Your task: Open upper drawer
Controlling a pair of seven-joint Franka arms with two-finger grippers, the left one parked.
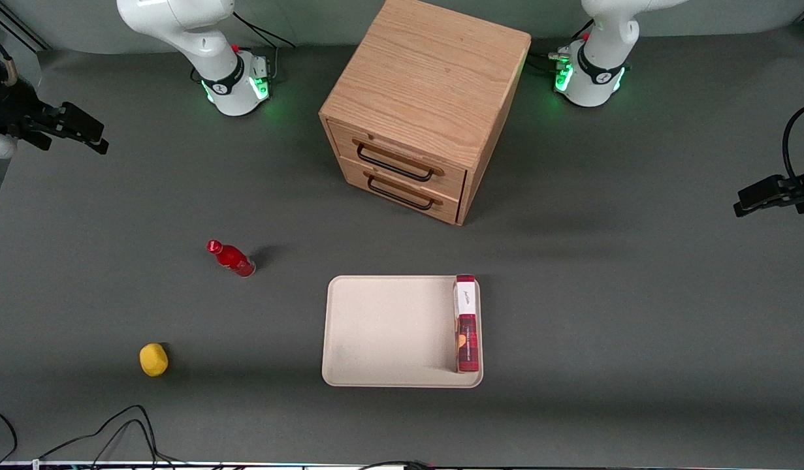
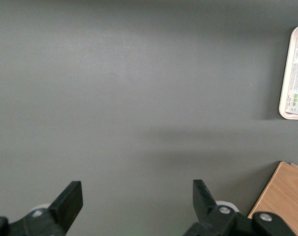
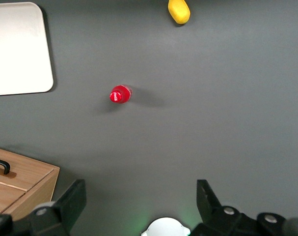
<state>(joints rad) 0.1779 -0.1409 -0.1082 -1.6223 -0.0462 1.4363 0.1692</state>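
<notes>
Table: dark grey matte tabletop (image 1: 637, 294) carrying everything below.
Cabinet: boxy light oak cabinet (image 1: 428, 85) with two drawers, standing between the two arm bases, its front turned toward the front camera and angled slightly toward the working arm's end.
Tray: cream rounded-corner rectangular tray (image 1: 388, 333), nearer the front camera than the cabinet; a red and white carton (image 1: 466, 326) stands on edge in it, against the rim toward the parked arm's end.
Upper drawer: light oak upper drawer (image 1: 402, 160) with a wide black wire handle (image 1: 394, 166), top of the two, fully shut, face flush with the cabinet front.
Lower drawer: matching lower drawer (image 1: 402, 192), also shut.
Gripper: black two-finger gripper (image 3: 141, 204) held high at the working arm's end of the table, fingers spread wide, holding nothing.
Drawer vs gripper: well apart; handle untouched.
Bottle: small red bottle (image 1: 232, 259) standing on the table between gripper and tray.
Lemon: yellow lemon-like fruit (image 1: 153, 360), nearer the front camera than the bottle.
</notes>
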